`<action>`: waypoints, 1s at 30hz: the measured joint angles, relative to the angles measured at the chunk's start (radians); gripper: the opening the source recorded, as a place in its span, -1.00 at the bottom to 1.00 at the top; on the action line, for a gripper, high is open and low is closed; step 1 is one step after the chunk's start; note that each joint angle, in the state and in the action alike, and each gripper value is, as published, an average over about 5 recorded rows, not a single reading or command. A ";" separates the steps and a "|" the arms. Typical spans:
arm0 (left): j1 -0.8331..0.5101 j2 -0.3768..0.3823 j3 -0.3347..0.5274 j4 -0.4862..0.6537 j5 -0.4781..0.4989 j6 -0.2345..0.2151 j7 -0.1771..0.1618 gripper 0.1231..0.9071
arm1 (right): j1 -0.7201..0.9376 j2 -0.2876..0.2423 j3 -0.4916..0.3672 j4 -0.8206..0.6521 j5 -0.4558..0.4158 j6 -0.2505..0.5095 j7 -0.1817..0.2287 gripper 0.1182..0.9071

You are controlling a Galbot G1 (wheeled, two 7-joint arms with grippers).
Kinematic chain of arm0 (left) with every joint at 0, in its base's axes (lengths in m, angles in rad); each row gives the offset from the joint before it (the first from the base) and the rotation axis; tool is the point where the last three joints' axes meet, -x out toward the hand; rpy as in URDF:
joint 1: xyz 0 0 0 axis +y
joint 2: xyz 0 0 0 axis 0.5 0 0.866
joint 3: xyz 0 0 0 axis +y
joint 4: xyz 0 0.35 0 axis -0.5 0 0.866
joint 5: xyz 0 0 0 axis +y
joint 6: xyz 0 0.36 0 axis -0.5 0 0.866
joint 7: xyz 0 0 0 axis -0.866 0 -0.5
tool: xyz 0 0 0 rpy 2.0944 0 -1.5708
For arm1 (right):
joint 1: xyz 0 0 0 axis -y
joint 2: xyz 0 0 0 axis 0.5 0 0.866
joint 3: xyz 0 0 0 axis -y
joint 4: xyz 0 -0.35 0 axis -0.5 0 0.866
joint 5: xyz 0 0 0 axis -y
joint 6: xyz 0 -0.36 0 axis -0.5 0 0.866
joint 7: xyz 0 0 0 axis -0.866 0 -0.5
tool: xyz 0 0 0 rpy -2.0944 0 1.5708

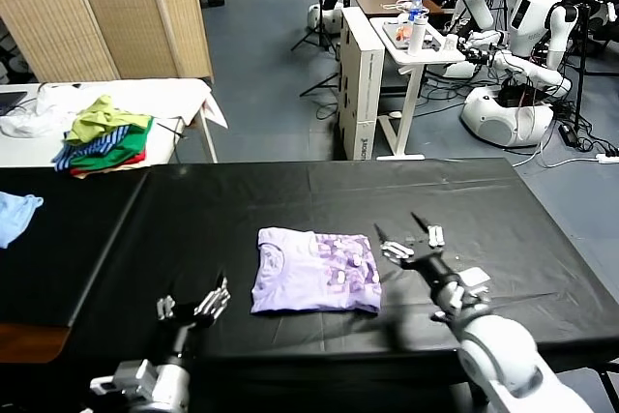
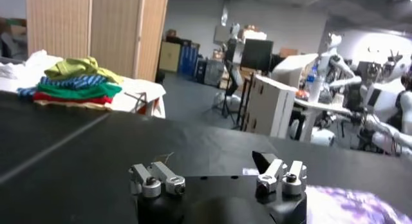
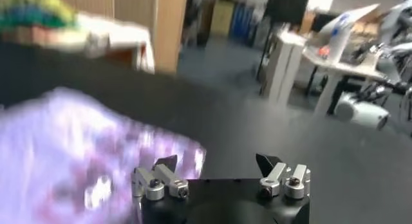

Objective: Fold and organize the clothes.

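Lying folded into a compact rectangle near the middle of the black table (image 1: 503,191), the lilac T-shirt (image 1: 316,270) shows its purple-and-white print face up, with the collar toward the robot's left end. Its edges look fairly square, though the near edge bulges a little, so the fold seems done or nearly done.

Just beside the shirt's right edge, the right gripper (image 1: 411,236) hovers with its jaws spread wide and nothing between them; its wrist view shows the printed fabric close below and to one side, apart from the fingers. The left gripper (image 1: 194,305) sits near the table's front edge, off the shirt's left corner, likewise released and empty.

Farther out, a pile of green, blue-striped and red garments (image 1: 102,138) rests on a white side table (image 1: 184,94), and a small light blue cloth (image 1: 17,215) lies at the black table's far left edge.

As for risk, the fabric looks thin and soft, so a fingertip catching the top layer as the right arm moves could drag the fold open or skew the stack. A low sweep across the shirt would do the same. Pressing or sliding it might wrinkle the print face.

No brand, label or legible writing can be made out on the shirt or elsewhere.
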 joint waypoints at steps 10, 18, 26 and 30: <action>0.120 0.070 -0.021 -0.039 0.021 -0.047 -0.022 1.00 | -0.265 -0.027 0.168 0.104 -0.022 0.051 -0.005 1.00; 0.248 0.095 -0.021 -0.084 0.033 -0.046 -0.038 1.00 | -0.431 -0.013 0.229 0.171 -0.046 0.070 -0.003 1.00; 0.319 0.122 -0.039 -0.109 0.009 -0.047 -0.049 1.00 | -0.523 0.008 0.274 0.191 -0.055 0.099 -0.007 1.00; 0.340 0.128 -0.057 -0.116 -0.019 -0.052 -0.041 1.00 | -0.546 0.016 0.279 0.200 -0.061 0.100 -0.007 1.00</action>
